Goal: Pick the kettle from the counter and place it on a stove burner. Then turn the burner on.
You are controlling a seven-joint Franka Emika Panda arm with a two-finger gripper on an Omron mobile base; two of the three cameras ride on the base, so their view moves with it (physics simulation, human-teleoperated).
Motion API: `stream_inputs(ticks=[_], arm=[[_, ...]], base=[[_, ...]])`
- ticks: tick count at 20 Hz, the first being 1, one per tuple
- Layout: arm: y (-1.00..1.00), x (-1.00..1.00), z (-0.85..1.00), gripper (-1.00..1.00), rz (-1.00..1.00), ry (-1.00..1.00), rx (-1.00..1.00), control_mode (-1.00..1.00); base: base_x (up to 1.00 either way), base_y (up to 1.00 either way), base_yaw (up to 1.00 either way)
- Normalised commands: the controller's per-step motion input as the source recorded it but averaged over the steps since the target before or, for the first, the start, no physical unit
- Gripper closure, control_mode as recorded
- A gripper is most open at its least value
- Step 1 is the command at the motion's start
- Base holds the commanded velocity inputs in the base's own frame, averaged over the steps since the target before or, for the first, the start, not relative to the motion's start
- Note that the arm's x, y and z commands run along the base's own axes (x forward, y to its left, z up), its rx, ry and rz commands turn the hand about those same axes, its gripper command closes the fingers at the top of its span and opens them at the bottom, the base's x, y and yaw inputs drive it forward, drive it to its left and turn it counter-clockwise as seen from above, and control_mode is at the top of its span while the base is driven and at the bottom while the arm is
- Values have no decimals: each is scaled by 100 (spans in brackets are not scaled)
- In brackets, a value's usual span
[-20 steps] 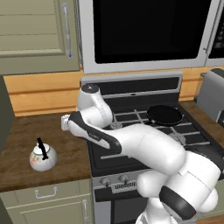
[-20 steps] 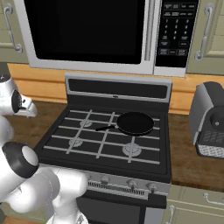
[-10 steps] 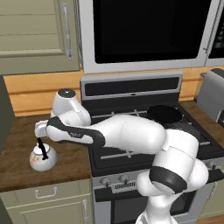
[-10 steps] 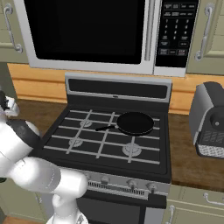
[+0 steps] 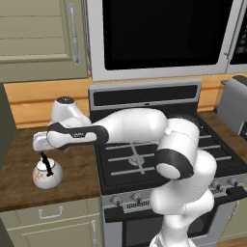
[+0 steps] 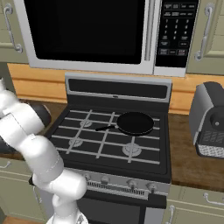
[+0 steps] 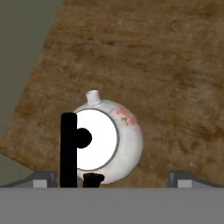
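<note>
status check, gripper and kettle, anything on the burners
Gripper just above kettle, open, no grip yet. Kettle upright on counter. Pan on back burner; others free.

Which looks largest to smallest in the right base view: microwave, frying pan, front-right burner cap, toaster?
1. Microwave, by far.
2. Toaster, though it is cut off by the picture's edge and stands nearer the camera than the pan.
3. Frying pan.
4. Stove burner cap, front right, clearly smallest.

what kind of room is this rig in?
A home kitchen, rendered. A black gas stove carries a frying pan, a microwave hangs above it, and a wooden counter over green cabinets holds a small white kettle.
</note>
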Motion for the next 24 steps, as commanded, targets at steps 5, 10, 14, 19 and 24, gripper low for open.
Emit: stream_inputs(ticks=[5,10,14,19,24], arm=[[43,0,-7,-100,0,23,-7,-100],[26,0,0,-100,0,7,-8,-100],[30,0,-12,-100,0,10,-11,-100],[11,-9,-1,-100,0,2,-14,-100],[-4,-18,0,-100,-2,0,-11,-100]], base=[[0,0,0],[0,0,0],[0,0,0],[0,0,0],[0,0,0]])
